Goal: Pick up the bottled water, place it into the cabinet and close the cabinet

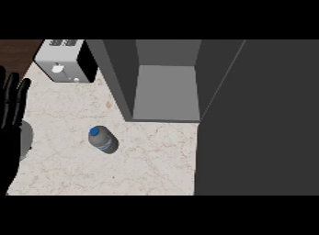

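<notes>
- The left hand (pixel 2 119) shows at the view's left edge, palm flat, its black fingers (pixel 11 94) straight and pointing up the view, spread a little apart and holding nothing; it rests there over the counter's left margin.
- Just beside that hand, at its right edge, a small grey rounded shape (pixel 26 140) peeks out; what it is cannot be told.
- The right hand shows nowhere in the view.
- The bottled water (pixel 103 139) stands on the marble counter (pixel 73 170), well apart from the left hand, to its right and near the middle of the bare counter. It is seen from above, with its blue cap (pixel 94 132) toward the upper left and its clear body with a pale label slanting toward the lower right.
- Up the view from the bottle, near but not touching, is the open cabinet (pixel 165 78): a grey box with a pale inner floor and darker side walls, its front edge facing the bottle.
- The cabinet's door (pixel 264 119) is swung wide, a large dark grey panel that fills the right part of the view from top to bottom.
- At the upper left, beside the cabinet's left wall, sits a white and black toaster (pixel 65 60) with slots on top and a small knob on its pale face.
- To the left of the toaster, a strip of dark brown wood (pixel 9 50) borders the counter.
</notes>
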{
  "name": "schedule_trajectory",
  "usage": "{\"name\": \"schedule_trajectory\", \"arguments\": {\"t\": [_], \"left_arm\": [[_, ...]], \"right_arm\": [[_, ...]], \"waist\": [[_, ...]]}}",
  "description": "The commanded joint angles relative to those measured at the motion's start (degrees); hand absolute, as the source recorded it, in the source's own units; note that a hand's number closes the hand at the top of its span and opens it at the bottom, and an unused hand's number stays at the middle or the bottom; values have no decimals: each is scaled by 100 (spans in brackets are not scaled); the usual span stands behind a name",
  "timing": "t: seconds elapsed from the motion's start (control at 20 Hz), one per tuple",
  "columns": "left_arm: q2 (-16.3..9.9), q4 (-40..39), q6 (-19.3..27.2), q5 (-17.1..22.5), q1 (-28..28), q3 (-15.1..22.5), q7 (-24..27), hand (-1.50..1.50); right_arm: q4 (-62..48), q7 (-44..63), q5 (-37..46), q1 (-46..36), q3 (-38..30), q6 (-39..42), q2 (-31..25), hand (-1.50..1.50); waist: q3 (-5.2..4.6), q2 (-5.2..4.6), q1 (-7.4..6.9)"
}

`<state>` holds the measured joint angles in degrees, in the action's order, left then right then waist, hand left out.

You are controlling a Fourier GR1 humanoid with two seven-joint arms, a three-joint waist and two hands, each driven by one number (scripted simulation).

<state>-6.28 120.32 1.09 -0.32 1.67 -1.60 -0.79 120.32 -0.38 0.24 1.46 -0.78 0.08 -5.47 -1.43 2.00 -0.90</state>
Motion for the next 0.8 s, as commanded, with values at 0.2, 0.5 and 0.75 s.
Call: {"name": "schedule_trajectory", "arguments": {"t": [0.2, 0.5, 0.75], "left_arm": [[605, 785, 767, -1073, -733, 1022, 37, -150], [622, 1348, 1436, 178, -1722, 1626, -776, -150], [626, 1834, 1551, -219, -2326, 2180, -737, -150]], "right_arm": [[688, 239, 278, 943, 370, 144, 28, -150], [1531, 889, -818, 1780, 718, 707, -17, -150], [2276, 980, -535, 2556, 1183, 686, 137, -150]], "waist": [[144, -181, 115], [142, -154, 101], [142, -175, 96]]}}
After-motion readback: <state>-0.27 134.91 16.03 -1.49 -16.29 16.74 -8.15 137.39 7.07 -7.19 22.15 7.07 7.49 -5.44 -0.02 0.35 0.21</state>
